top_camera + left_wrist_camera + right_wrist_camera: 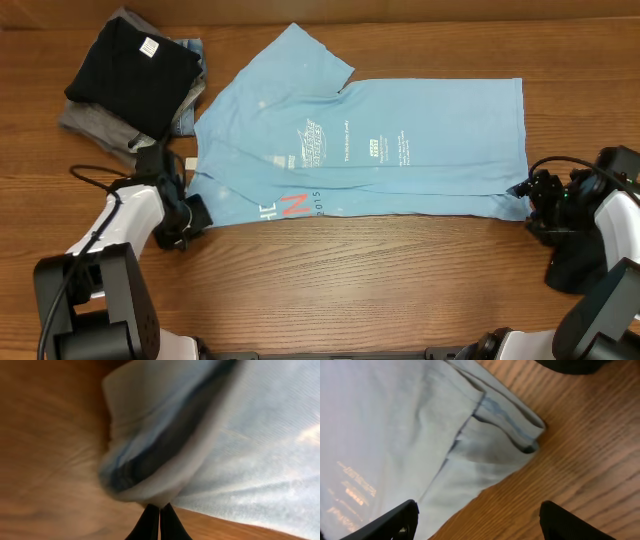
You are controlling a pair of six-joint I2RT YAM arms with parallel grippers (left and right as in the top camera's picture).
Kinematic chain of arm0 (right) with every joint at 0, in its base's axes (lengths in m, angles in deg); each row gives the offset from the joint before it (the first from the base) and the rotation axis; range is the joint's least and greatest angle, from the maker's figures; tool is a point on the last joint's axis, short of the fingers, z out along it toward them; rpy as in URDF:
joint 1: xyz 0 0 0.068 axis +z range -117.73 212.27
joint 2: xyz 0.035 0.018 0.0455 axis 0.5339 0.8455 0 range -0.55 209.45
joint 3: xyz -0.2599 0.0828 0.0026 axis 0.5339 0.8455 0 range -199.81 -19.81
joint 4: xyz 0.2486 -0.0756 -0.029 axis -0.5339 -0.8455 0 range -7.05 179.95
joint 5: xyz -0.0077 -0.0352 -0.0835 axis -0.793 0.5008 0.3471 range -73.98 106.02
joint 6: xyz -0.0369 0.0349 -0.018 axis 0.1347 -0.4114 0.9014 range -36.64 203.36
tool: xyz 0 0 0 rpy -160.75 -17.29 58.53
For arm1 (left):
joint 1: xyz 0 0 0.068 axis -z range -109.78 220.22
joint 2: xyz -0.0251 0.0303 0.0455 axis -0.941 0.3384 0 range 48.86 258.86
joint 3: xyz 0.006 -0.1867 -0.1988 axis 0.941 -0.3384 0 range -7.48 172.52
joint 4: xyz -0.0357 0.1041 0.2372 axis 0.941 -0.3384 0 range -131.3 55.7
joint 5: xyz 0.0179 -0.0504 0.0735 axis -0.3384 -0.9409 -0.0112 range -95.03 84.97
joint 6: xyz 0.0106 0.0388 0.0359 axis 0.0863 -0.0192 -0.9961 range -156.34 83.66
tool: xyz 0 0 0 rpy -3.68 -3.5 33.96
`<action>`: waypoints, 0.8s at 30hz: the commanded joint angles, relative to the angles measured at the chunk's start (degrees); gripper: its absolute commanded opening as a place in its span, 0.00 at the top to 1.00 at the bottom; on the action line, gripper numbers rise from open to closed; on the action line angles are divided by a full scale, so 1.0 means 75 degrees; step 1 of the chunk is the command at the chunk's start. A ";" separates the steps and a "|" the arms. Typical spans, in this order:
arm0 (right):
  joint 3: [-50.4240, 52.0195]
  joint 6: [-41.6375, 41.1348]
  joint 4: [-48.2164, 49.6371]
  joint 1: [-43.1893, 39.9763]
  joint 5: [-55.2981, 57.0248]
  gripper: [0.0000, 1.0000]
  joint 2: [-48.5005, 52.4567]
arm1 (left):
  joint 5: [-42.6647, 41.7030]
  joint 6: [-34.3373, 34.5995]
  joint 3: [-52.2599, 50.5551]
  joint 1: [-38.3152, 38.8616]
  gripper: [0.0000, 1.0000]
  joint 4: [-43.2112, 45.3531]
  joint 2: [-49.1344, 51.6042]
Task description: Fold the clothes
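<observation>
Okay so, left jaws first: they're pressed together, and the wrist view shows a bunched corner of the light blue T-shirt (pixel 200 435) right at their tips, so it looks pinched. It's blurry there, though. From overhead that's the shirt's 7 o'clock corner, next to the red lettering.

The right jaws are wide apart, one finger (pixel 395 520) low on each side of the wrist view. They hover just off the shirt's hem corner (pixel 530 435) without touching it. That corner shows two layers, with a darker seam line along the fold. From overhead it's the 4 o'clock corner (pixel 515 190).

The shirt (pixel 370 140) lies flat and sideways on the tabletop (pixel 380 290), hem edge at 3 o'clock and one sleeve (pixel 300 50) poking out at 12. Its long edge toward the arms is a bit wavy and doubled over.

For open room, there's a wide strip of bare wood at 6 o'clock between the two arms. At 10 o'clock there's a stack of folded clothes, black (pixel 135 60) on top of grey (pixel 95 120), touching the shirt's shoulder edge. A black cable (pixel 95 175) loops near the left arm.
</observation>
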 commanded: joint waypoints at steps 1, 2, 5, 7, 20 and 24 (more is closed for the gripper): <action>0.0358 -0.0312 0.0114 0.0117 0.0641 0.21 0.0070 | 0.0131 -0.0020 0.0175 -0.0402 0.96 -0.0087 0.0070; 0.0493 -0.0388 0.0259 0.0117 0.0708 0.22 0.0090 | 0.0108 -0.0017 0.0219 -0.0463 0.96 -0.0105 0.0070; 0.0801 -0.0460 0.0726 0.0117 0.0595 0.23 0.0221 | -0.0035 -0.0029 0.0303 -0.0551 0.96 -0.0131 0.0070; 0.1072 -0.0434 0.1311 0.0119 0.0262 0.23 0.0402 | -0.0087 -0.0032 0.0332 -0.0557 0.96 -0.0128 0.0070; 0.0647 -0.0230 0.0766 -0.0189 0.0283 0.96 0.0592 | 0.0070 -0.0061 0.0589 -0.0574 0.96 -0.0571 0.0070; -0.0020 -0.0568 -0.0889 -0.0402 0.1084 0.96 0.0393 | 0.0242 -0.0093 0.0985 -0.0673 0.96 -0.1253 0.0041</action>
